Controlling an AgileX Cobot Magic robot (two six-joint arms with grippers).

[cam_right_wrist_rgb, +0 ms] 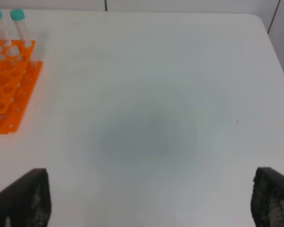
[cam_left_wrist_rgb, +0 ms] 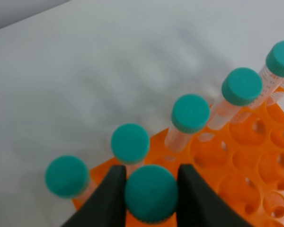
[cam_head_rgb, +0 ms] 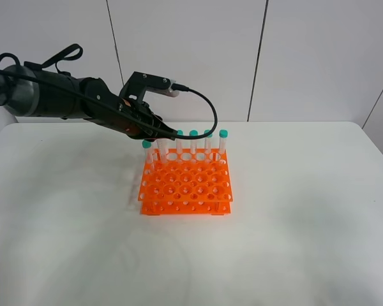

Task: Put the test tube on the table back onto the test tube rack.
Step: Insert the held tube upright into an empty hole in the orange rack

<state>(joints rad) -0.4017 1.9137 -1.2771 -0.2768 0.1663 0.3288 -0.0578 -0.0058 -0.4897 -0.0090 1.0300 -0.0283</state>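
Note:
The orange test tube rack (cam_head_rgb: 185, 186) stands mid-table on the white table (cam_head_rgb: 306, 223). Several teal-capped tubes (cam_head_rgb: 208, 141) stand along its back row. My left gripper (cam_head_rgb: 156, 135) hovers over the rack's back left corner. In the left wrist view the left gripper (cam_left_wrist_rgb: 151, 170) is shut on the teal cap of the test tube (cam_left_wrist_rgb: 151, 194), held upright over the rack (cam_left_wrist_rgb: 255, 161) just in front of the row of capped tubes (cam_left_wrist_rgb: 190, 112). The held tube's lower end is hidden. My right gripper (cam_right_wrist_rgb: 151, 203) is open over bare table, off to the right of the rack (cam_right_wrist_rgb: 9, 80).
A grey panelled wall rises behind the table. The left arm and its cable (cam_head_rgb: 207, 108) reach in from the far left above the rack. Most rack holes in the front rows (cam_head_rgb: 191, 194) hold nothing.

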